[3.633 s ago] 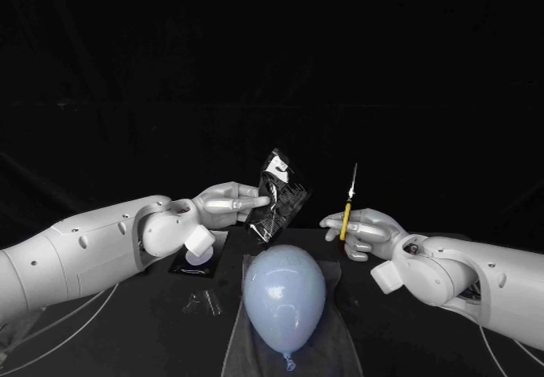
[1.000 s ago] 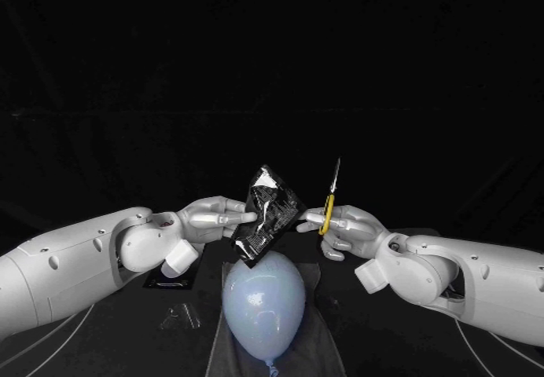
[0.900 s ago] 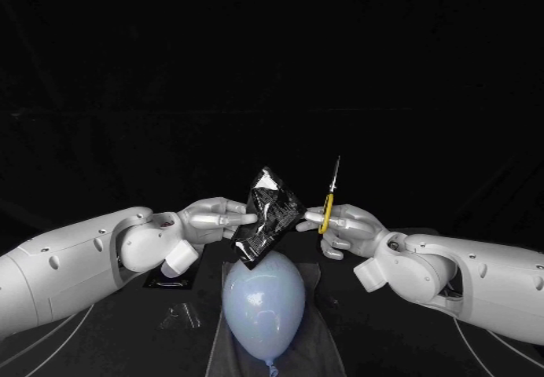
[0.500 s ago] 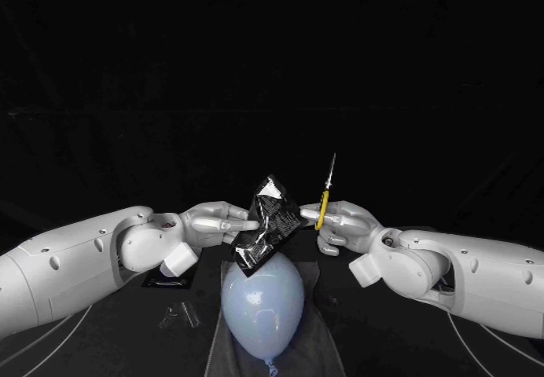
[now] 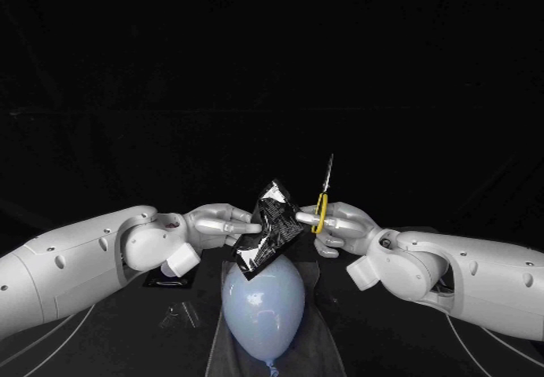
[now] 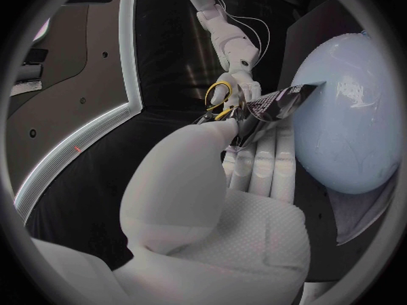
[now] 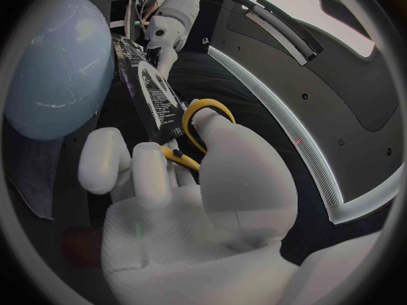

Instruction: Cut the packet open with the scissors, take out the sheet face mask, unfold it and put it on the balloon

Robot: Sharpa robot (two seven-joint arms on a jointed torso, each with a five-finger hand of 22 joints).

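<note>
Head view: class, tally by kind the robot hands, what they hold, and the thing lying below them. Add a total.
hands: 2 (left hand, right hand)
face mask packet: 1
yellow-handled scissors: 1
pale blue balloon: 1
Total: 5

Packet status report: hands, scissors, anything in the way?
Left hand holds packet near balloon. Right hand holds scissors, blades pointing up, close beside packet. No cut visible. Right hand's fingertip between scissors and packet.
</note>
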